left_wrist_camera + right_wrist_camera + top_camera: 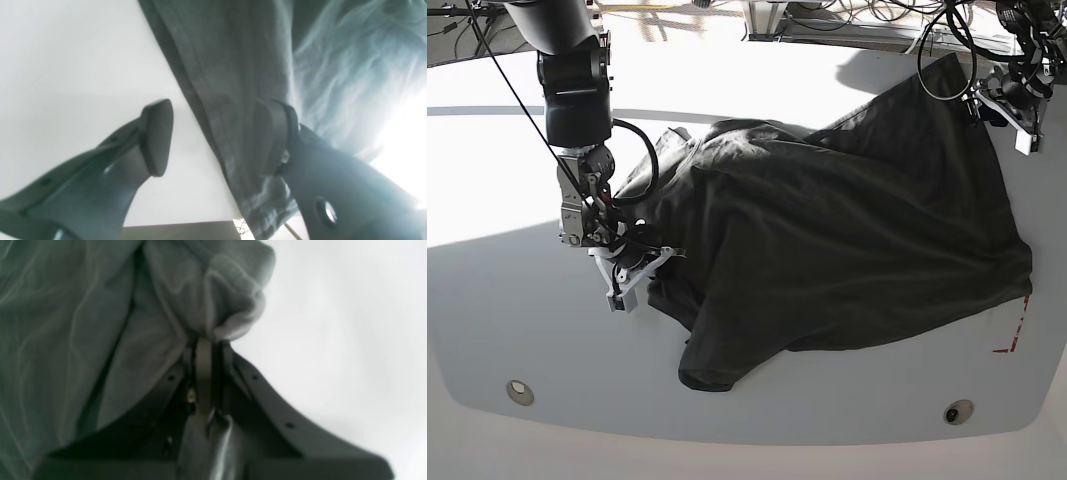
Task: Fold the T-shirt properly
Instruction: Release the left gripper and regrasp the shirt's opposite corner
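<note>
I see the wrinkled charcoal-black cloth T-shirt (857, 250) sprawled lengthwise across the white worktop (507, 300), its edge pinched in my right tool (204, 350); left tool (217, 136) spread, straddling its far edge

- the t-shirt (847, 250) is lying spread over the table (507, 320), between the two grippers.
- the right gripper (204, 350) is sitting at one edge of the cloth, its jaws pressed together with a bunched fold of the t-shirt (217, 306) caught between them and rising just beyond the tips.
- the rest of the cloth is spreading away to one side of those jaws; bare table (350, 323) is lying on the other side.
- the left gripper (217, 136) is standing at the opposite edge, jaws wide apart.
- a strip of the t-shirt (227, 83) is running through that gap, lying against one jaw, with bare table (66, 66) beside the other jaw.
</note>
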`<state>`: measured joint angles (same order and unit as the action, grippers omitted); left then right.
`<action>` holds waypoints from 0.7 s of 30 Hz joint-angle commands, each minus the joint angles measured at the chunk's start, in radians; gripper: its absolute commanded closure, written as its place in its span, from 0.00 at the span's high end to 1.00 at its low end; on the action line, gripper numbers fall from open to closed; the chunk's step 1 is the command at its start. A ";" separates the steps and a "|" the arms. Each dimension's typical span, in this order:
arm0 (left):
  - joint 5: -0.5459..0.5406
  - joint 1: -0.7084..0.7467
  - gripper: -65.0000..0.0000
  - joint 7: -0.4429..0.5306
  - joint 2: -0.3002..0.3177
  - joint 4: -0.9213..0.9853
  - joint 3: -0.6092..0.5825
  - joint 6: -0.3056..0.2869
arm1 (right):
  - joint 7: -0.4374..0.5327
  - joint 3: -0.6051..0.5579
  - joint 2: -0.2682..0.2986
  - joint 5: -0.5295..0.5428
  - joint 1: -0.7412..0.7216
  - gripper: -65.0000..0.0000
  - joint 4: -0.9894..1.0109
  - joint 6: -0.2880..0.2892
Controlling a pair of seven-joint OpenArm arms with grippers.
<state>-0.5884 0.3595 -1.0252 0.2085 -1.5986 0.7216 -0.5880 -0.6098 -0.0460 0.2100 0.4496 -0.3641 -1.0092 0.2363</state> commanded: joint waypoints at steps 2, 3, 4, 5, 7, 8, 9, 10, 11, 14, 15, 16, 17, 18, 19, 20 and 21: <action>0.012 0.026 0.53 -0.037 0.004 -0.006 0.000 0.000 | -0.025 0.002 0.013 -0.019 -0.013 0.01 -0.009 -0.010; 0.012 0.029 0.53 -0.037 -0.004 -0.004 -0.001 -0.002 | -0.025 0.002 0.013 -0.019 -0.013 0.01 -0.009 -0.010; 0.012 0.036 0.53 -0.037 -0.014 -0.004 -0.001 -0.002 | -0.025 0.002 0.013 -0.019 -0.013 0.01 -0.009 -0.010; 0.012 0.043 0.53 -0.037 -0.022 -0.004 -0.001 -0.002 | -0.025 0.002 0.013 -0.019 -0.013 0.01 -0.009 -0.010; 0.012 0.051 0.53 -0.037 -0.034 -0.004 -0.010 -0.002 | -0.025 0.002 0.016 -0.019 -0.013 0.01 -0.009 -0.010; 0.012 0.052 0.53 -0.037 -0.039 -0.004 -0.020 -0.002 | -0.025 0.002 0.016 -0.019 -0.013 0.01 -0.009 -0.010; 0.012 0.052 0.53 -0.037 -0.042 -0.004 -0.043 -0.002 | -0.025 0.004 0.018 -0.019 -0.013 0.01 -0.009 -0.010; 0.012 0.054 0.53 -0.037 -0.044 -0.003 -0.064 -0.002 | -0.025 0.004 0.018 -0.019 -0.013 0.01 -0.009 -0.010; 0.012 0.054 0.53 -0.037 -0.044 0.001 -0.083 -0.002 | -0.025 0.004 0.018 -0.019 -0.013 0.01 -0.009 -0.010; 0.012 0.049 0.53 -0.037 -0.045 0.024 -0.141 -0.002 | -0.025 0.004 0.013 -0.019 -0.013 0.01 -0.009 -0.010; 0.012 0.048 0.53 -0.037 -0.047 0.033 -0.164 -0.002 | -0.025 0.004 0.012 -0.019 -0.013 0.01 -0.009 -0.010; 0.011 0.048 0.53 -0.037 -0.047 0.037 -0.170 -0.002 | -0.025 0.004 0.012 -0.019 -0.013 0.01 -0.009 -0.010; 0.011 0.046 0.53 -0.037 -0.056 0.045 -0.190 -0.002 | -0.025 0.004 0.012 -0.018 -0.013 0.01 -0.009 -0.010; 0.011 0.043 0.53 -0.037 -0.062 0.047 -0.198 -0.002 | -0.025 0.004 0.012 -0.018 -0.013 0.01 -0.009 -0.010; 0.011 0.037 0.52 -0.037 -0.071 0.045 -0.204 -0.002 | -0.025 0.004 0.012 -0.018 -0.013 0.01 -0.009 -0.010; 0.011 0.034 0.52 -0.037 -0.074 0.044 -0.207 -0.002 | -0.025 0.004 0.012 -0.018 -0.013 0.01 -0.009 -0.010; 0.011 0.031 0.52 -0.037 -0.080 0.040 -0.207 -0.002 | -0.025 0.004 0.012 -0.018 -0.013 0.01 -0.009 -0.010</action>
<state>-0.6876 0.3698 -0.9279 0.1452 -1.5799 0.5270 -0.6151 -0.6094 -0.0448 0.2138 0.4488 -0.3645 -1.0100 0.2359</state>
